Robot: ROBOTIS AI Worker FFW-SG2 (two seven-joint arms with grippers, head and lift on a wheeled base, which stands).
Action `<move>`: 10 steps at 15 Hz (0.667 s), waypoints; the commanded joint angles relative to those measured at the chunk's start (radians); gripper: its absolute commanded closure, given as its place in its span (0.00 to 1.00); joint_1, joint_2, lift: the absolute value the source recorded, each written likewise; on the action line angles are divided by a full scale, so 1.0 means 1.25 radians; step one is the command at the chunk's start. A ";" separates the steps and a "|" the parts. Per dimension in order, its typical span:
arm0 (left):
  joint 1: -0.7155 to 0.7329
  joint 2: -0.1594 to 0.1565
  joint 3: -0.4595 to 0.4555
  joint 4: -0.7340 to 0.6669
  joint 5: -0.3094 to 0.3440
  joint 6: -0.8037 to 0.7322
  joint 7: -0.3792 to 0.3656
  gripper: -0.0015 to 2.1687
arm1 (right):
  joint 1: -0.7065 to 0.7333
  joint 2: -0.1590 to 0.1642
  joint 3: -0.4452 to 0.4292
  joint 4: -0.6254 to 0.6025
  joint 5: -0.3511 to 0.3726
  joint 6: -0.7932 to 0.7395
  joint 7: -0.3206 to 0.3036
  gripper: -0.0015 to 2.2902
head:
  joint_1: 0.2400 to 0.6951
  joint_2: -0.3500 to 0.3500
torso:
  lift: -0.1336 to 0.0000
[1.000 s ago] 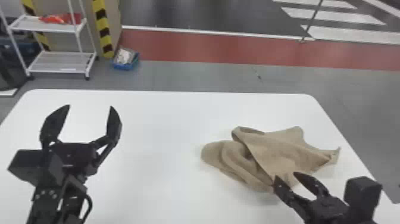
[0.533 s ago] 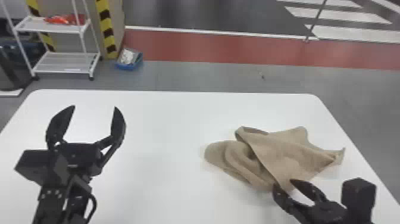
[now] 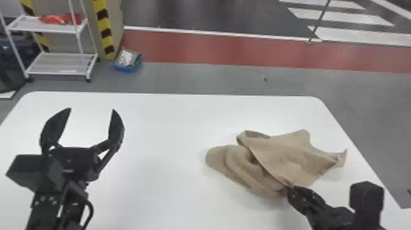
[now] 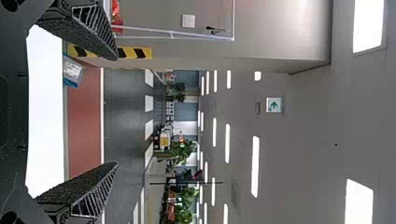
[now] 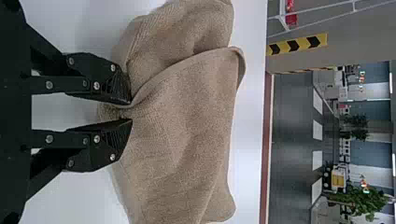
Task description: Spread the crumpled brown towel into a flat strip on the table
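The crumpled brown towel [image 3: 293, 156] lies on the right part of the white table, with a looped fold on its left side and a flap across its middle. At its near edge my right gripper [image 3: 289, 189] is closing on a pinch of cloth. Seen from the right wrist, a fold of the towel [image 5: 177, 112] runs between the tips of the right gripper [image 5: 130, 112]. My left gripper [image 3: 91, 109] stands wide open over the table's left part, away from the towel. In the left wrist view, nothing is between the left gripper's fingers [image 4: 116, 111].
The white table [image 3: 159, 146] has its right edge close beside the towel. Beyond the far edge, on the floor, are a white wire shelf [image 3: 61, 62] at the left and a blue bin [image 3: 127, 65] next to a striped post [image 3: 104, 32].
The right gripper's fingers, apart before, are coming together on the towel's near edge. The towel has kept much the same shape, and the left gripper is still open.
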 commanded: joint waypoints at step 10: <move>0.009 0.008 0.004 -0.011 0.002 0.000 0.000 0.04 | -0.310 -0.059 -0.226 0.062 -0.162 0.026 -0.118 0.77 | 1.00 0.20 | 0.07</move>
